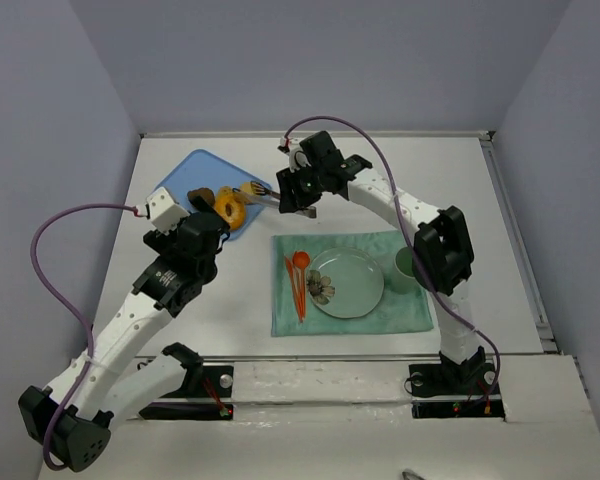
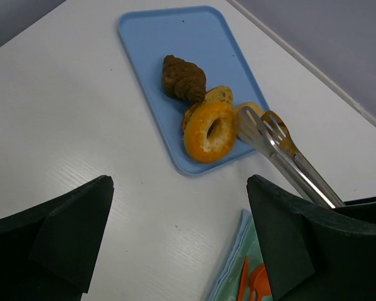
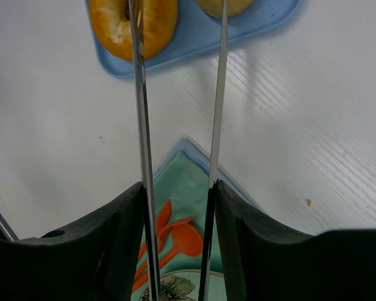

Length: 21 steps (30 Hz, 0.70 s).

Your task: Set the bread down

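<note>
The bread [image 2: 250, 108] is a small golden-yellow bun on the blue tray [image 2: 175, 31], right beside the orange ring doughnut [image 2: 208, 132]. It also shows at the top edge of the right wrist view [image 3: 229, 5]. My right gripper [image 3: 178, 188] is half open around metal tongs [image 3: 140, 113], whose two arms stand spread apart. The tong heads [image 2: 263, 128] reach the bun on the doughnut's side; contact is unclear. My left gripper [image 2: 178, 207] hangs open over bare table just short of the tray, with nothing between its fingers.
A dark brown pastry [image 2: 183, 78] lies on the tray behind the doughnut. A green plate [image 1: 360, 290] with a flower print rests on a teal placemat [image 1: 405, 312], with orange cutlery [image 1: 298, 280] to its left and a green cup [image 1: 406, 264] to its right.
</note>
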Each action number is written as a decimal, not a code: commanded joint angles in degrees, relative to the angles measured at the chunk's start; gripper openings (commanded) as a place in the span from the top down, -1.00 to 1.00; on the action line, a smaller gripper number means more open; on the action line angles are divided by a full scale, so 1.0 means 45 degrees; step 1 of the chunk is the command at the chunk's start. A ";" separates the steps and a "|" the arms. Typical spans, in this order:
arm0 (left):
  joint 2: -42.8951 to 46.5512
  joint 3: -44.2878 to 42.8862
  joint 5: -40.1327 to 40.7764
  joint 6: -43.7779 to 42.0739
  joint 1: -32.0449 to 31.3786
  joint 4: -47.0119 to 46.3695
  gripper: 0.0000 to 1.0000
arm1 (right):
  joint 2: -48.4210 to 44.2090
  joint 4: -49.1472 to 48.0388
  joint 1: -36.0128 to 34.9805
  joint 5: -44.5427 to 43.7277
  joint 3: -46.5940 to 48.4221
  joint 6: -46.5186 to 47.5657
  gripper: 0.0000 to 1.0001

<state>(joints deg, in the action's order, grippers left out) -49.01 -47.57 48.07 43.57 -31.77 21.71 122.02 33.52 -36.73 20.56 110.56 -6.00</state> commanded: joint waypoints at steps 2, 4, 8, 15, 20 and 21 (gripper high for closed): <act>0.0287 0.0161 0.0879 0.0434 0.0048 -0.0040 -0.98 | -0.0201 -0.0261 -0.0099 -0.0993 0.1231 -0.0405 -0.07; 0.0248 0.0161 0.0918 0.0415 0.0048 -0.0040 -0.98 | -0.0142 -0.0242 -0.0099 -0.1033 0.1270 -0.0327 -0.10; 0.0170 0.0161 0.0938 0.0415 0.0048 -0.0040 -0.98 | 0.0033 -0.0261 -0.0099 -0.1110 0.1445 -0.0249 -0.13; 0.0052 0.0103 0.0996 0.0435 0.0048 -0.0001 -0.98 | 0.0677 -0.0105 -0.0099 -0.1423 0.2089 -0.0034 -0.19; -0.0026 0.0103 0.0997 0.0435 0.0048 -0.0001 -0.98 | 0.1458 0.0187 -0.0099 -0.1541 0.2714 0.0064 -0.20; -0.0065 0.0103 0.1016 0.0435 0.0048 -0.0001 -0.98 | 0.1614 0.0266 -0.0099 -0.1521 0.2870 0.0064 -0.20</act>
<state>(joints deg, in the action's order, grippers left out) -48.80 -47.46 48.60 44.03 -31.77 22.52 127.09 34.37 -36.84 14.37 118.98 -6.68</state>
